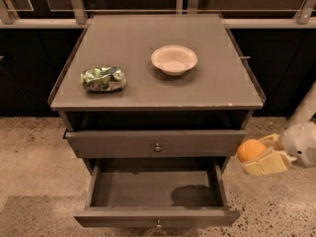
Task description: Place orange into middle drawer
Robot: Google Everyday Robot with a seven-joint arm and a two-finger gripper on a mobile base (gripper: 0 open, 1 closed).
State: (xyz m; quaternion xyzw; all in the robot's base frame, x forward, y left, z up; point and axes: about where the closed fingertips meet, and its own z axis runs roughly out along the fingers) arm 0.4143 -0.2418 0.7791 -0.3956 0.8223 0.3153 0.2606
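At the frame's bottom the wide, shallow dark grey middle drawer (133, 187) is standing open, awaiting the fruit. At lower right, outside its wall, the gripper (256, 155) is clamping the small round matte orange (250, 149) between cream fingers (265, 164), so placing is remaining. Higher, the grey table (207, 90) is bearing a crumpled green can and white bowl (174, 59) before dark cabinets (27, 58).

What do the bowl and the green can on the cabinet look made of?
Bowl: smooth off-white with a faint sheen, so glazed ceramic or plastic, can't tell which. Can: crumpled, glinting green, likely thin metal. The hand, right of the open middle drawer, holds the orange.
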